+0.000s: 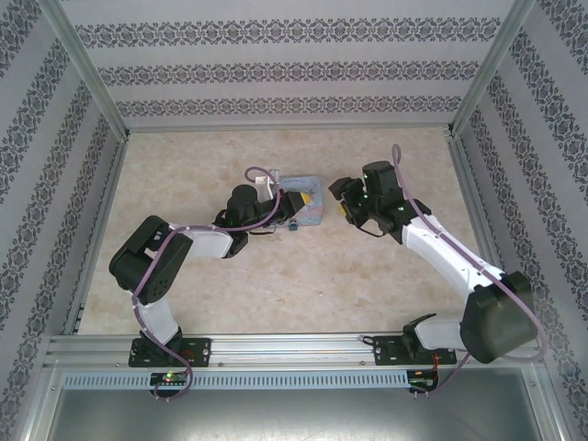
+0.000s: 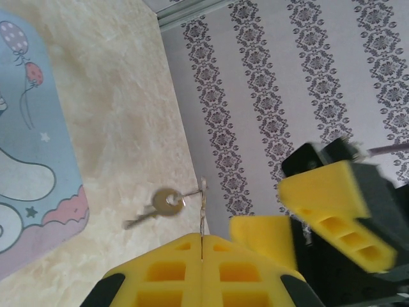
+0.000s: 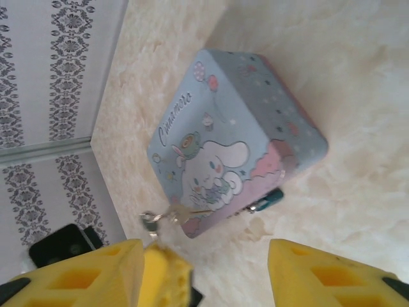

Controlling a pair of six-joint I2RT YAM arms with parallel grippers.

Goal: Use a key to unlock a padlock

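Left hand point(image 2: 202, 246) pinches one key while the other dangles from its ring point(image 2: 203, 214) beside the tin point(image 3: 236, 128), and could miss the padlock point(image 3: 271, 199). Right hand point(image 3: 203, 265) gapes empty, steadying nothing

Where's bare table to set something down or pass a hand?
Free: the far strip between the tin and back wall; the near stretch between the tin and the arm bases; the far-left corner. Crowded mid-table: left claw holding the key, right claw and padlock cluster around the tin.
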